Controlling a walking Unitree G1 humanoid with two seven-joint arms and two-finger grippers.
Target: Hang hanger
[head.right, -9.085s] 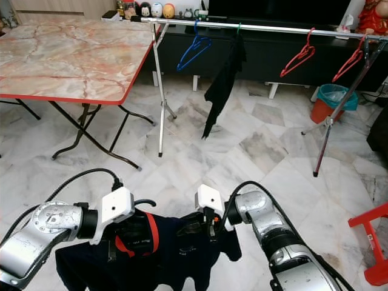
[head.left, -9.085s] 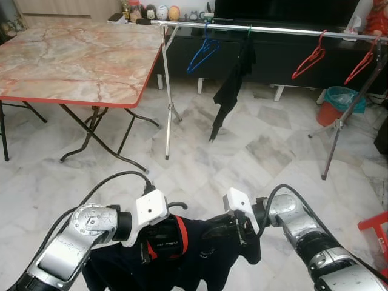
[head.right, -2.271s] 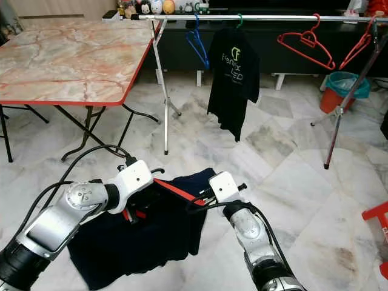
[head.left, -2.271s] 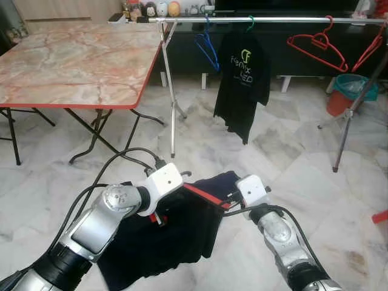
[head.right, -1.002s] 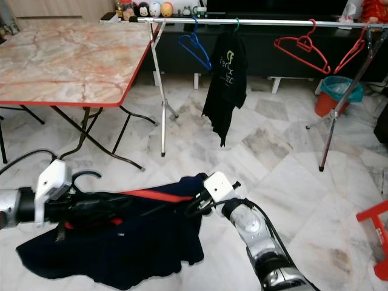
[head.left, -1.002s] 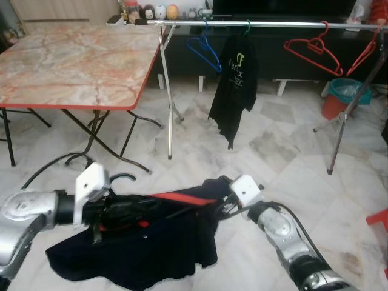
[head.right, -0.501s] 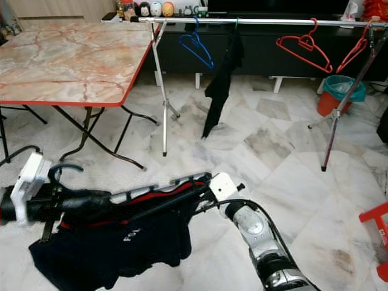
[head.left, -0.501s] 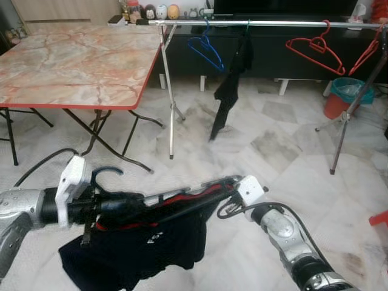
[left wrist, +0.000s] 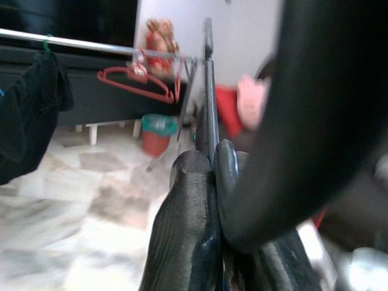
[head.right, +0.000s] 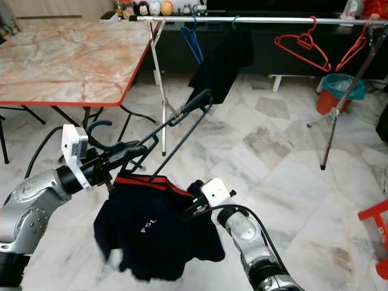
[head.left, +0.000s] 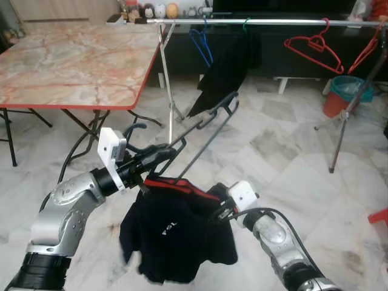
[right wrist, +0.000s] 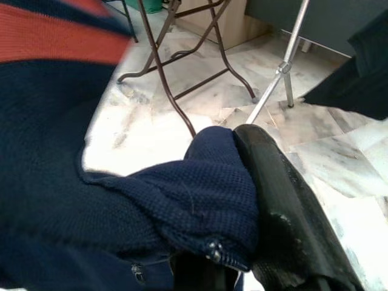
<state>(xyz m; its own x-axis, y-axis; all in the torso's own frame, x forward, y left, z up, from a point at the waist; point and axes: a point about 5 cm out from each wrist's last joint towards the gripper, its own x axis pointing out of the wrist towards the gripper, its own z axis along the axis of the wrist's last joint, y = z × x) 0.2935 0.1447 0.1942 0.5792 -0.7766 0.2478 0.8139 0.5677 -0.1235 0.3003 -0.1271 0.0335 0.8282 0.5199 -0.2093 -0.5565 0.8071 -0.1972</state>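
My left gripper (head.left: 154, 159) is shut on a black hanger (head.left: 200, 130) near its hook, and the hanger slants up toward the clothes rail (head.left: 273, 22). A navy shirt (head.left: 176, 236) with a red collar droops below the hanger's near end. Low at centre, my right gripper (head.left: 219, 210) is shut on the shirt's edge. In the left wrist view the fingers (left wrist: 188, 230) pinch the hanger's thin bar (left wrist: 208, 85). The right wrist view has bunched navy cloth (right wrist: 200, 188) pressed against a black finger (right wrist: 285, 194).
A blue hanger (head.left: 200, 41), a black shirt (head.left: 221, 70) and red hangers (head.left: 312, 45) hang on the rail. A marble folding table (head.left: 66, 60) stands at the left, beside the rail's leg (head.left: 170, 97). A teal and red bin (head.left: 339, 97) sits at the far right.
My left arm has lifted the hanger from low and nearly level to slanting up toward the rail. The navy shirt now droops under it. The black shirt on the rail has swung.
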